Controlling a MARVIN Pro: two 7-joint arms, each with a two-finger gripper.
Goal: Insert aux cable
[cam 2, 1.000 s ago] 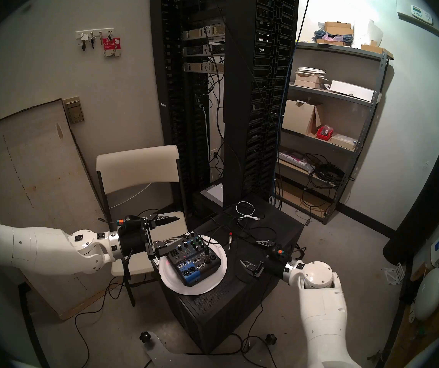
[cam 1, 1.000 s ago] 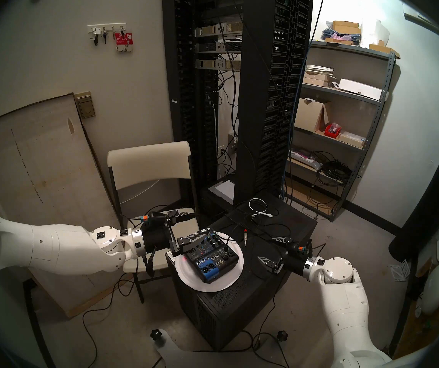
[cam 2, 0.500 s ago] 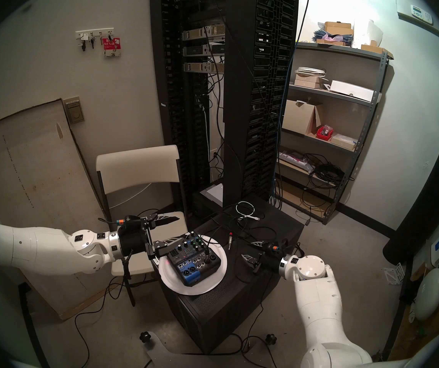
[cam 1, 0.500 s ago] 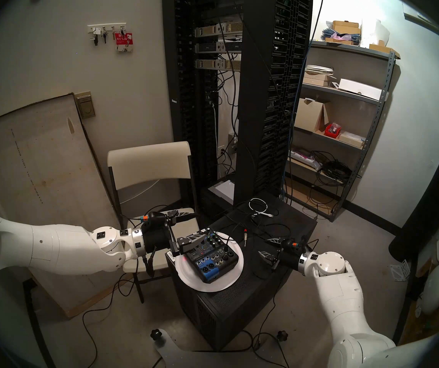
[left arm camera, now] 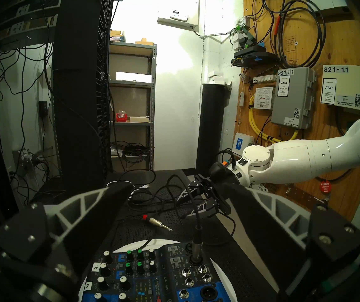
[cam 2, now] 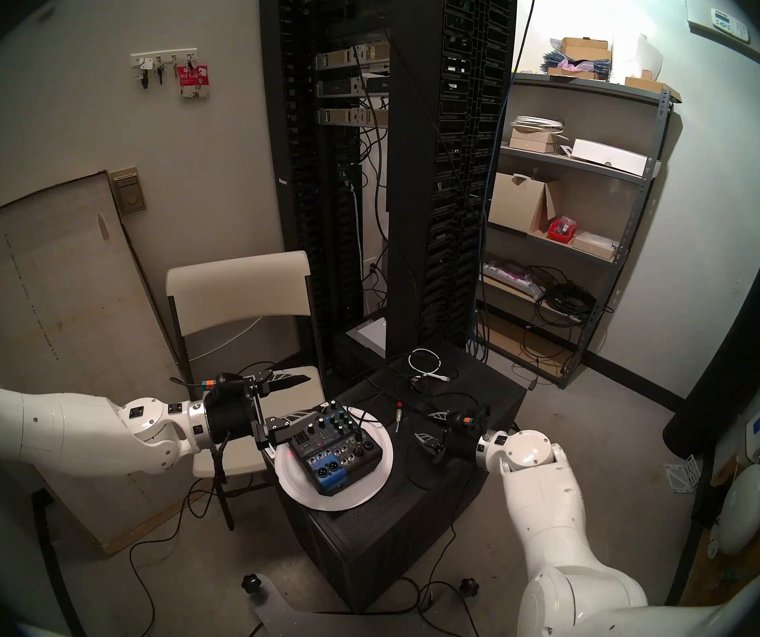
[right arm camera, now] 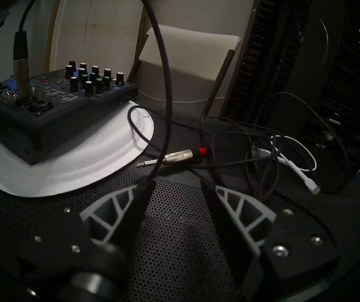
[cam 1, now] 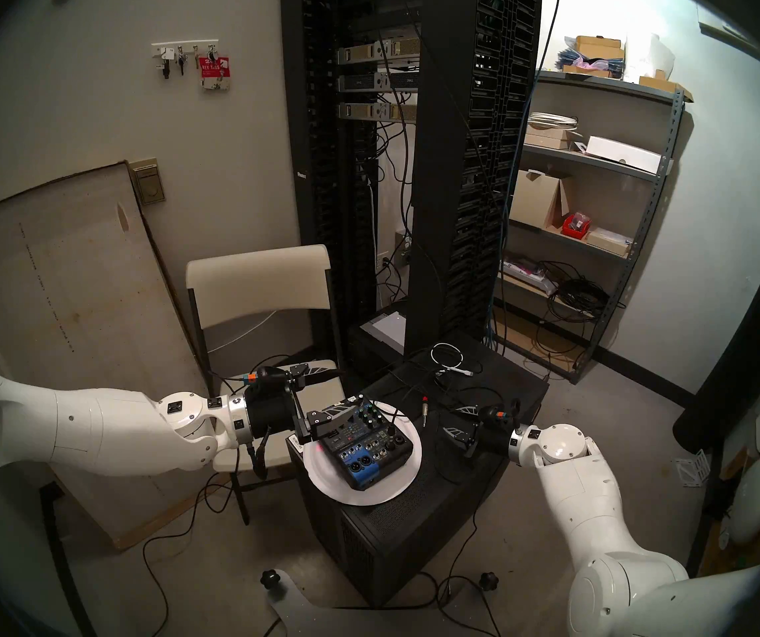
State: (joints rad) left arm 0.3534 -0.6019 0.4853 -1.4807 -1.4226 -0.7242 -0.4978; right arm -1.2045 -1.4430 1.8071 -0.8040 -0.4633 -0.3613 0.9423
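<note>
Hovering level at the left edge of the scene, the left gripper has its fingers spread wide around nothing, one finger reaching over the near corner of the audio mixer, probably to steady it for the plugging-in. That mixer sits on a white paper plate on the black perforated tabletop, with one black plug already standing upright in a socket.

Just right of the plate lies the aux cable, flat on the tabletop and untouched: silver jack tip toward the plate, red band behind, its lead running back into a tangle beside a white coiled cable.

Farther right, the right gripper tilts down toward that plug with its fingers partly spread and empty. A loose black lead crosses in front of one finger, which could snag as it reaches in.
</note>
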